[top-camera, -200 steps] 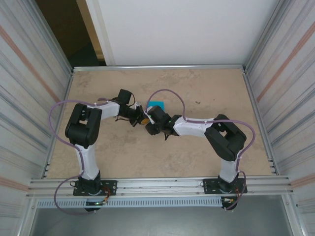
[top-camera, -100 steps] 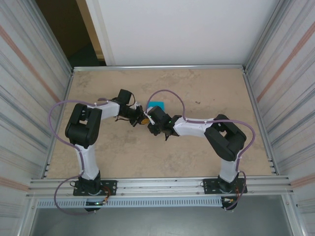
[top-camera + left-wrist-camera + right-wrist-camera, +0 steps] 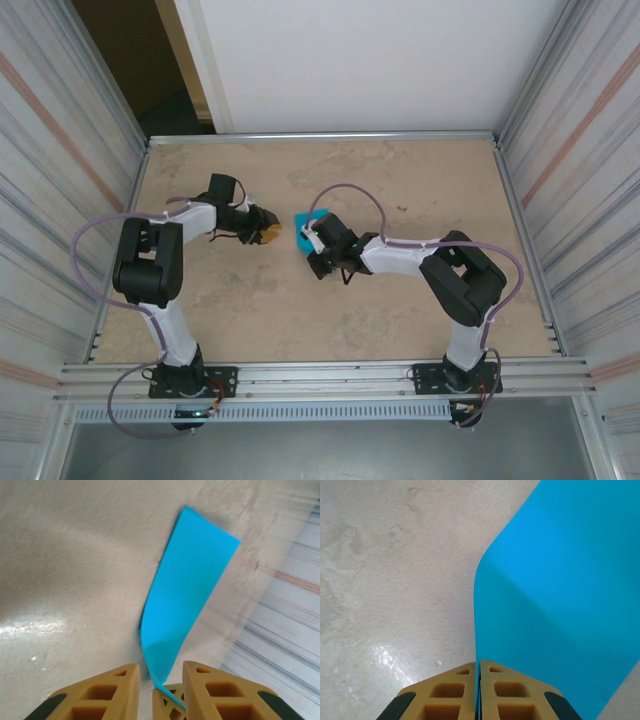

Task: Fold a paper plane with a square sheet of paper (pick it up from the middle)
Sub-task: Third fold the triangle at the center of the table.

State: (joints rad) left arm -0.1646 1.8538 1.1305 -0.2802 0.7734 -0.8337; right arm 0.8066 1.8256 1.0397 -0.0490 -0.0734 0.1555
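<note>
Top view: right tool [image 3: 305,235] is clamped on the blue paper sheet [image 3: 303,219]. Left tool [image 3: 267,233] sits just left of the right tool, narrowly parted and empty.
Left wrist: the sheet stands up just ahead.
Right wrist: the fingers are closed on the sheet's edge.
Judged mid-fold; next, the left tool needs a hold on the free edge.

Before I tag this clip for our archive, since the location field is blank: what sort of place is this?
Probably a lab robot cell: a beige table fenced by ribbed metal walls, with the left arm and right arm bolted to an aluminium rail at its near edge.
</note>
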